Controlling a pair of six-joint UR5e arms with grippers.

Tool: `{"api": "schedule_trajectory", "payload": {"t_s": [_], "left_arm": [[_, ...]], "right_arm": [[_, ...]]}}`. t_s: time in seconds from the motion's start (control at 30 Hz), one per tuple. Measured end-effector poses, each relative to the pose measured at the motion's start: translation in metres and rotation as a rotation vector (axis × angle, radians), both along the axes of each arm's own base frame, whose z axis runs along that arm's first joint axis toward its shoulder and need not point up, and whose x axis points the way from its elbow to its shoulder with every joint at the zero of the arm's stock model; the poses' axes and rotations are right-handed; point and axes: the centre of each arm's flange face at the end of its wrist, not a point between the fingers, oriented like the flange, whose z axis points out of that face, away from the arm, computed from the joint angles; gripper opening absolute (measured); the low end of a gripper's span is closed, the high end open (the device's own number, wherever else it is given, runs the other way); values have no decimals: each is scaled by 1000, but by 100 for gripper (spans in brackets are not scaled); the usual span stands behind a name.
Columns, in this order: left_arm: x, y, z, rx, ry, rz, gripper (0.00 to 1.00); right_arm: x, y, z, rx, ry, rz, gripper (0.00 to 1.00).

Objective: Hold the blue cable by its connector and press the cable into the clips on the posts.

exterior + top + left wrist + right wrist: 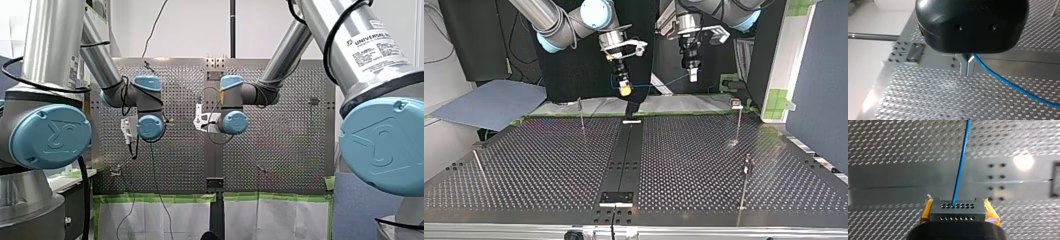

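The connector (958, 213) is squeezed in the right gripper (958, 206) (yellow pads) and the blue cable (961, 165) is pinched in the left gripper (967, 70), and it curves loosely between them.

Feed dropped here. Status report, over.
Right end effector shut on connector. Left end effector shut on blue cable. Cable aloft, unclipped. No obstruction seen.

Perforated table (549, 165); grey-blue sheet (489, 102) at top view's left

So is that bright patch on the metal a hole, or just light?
Right wrist view: just glare, light reflected off the table, beside the blue cable leaving the connector. Left wrist view: a fainter sheen near its edge.
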Motion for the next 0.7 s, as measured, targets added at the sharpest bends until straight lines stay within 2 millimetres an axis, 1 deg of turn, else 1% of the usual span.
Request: {"api": "schedule_trajectory", "payload": {"t_s": [0.4, 0.57, 0.7], "left_arm": [[19, 6, 64, -55, -97, 44, 0], [28, 10, 81, -85, -124, 62, 0], [36, 13, 91, -89, -131, 77, 0]], "right_arm": [[8, -6, 84, -82, -99, 35, 0], [7, -9, 117, -115, -137, 36, 0], [6, -13, 142, -144, -172, 43, 0]]}}
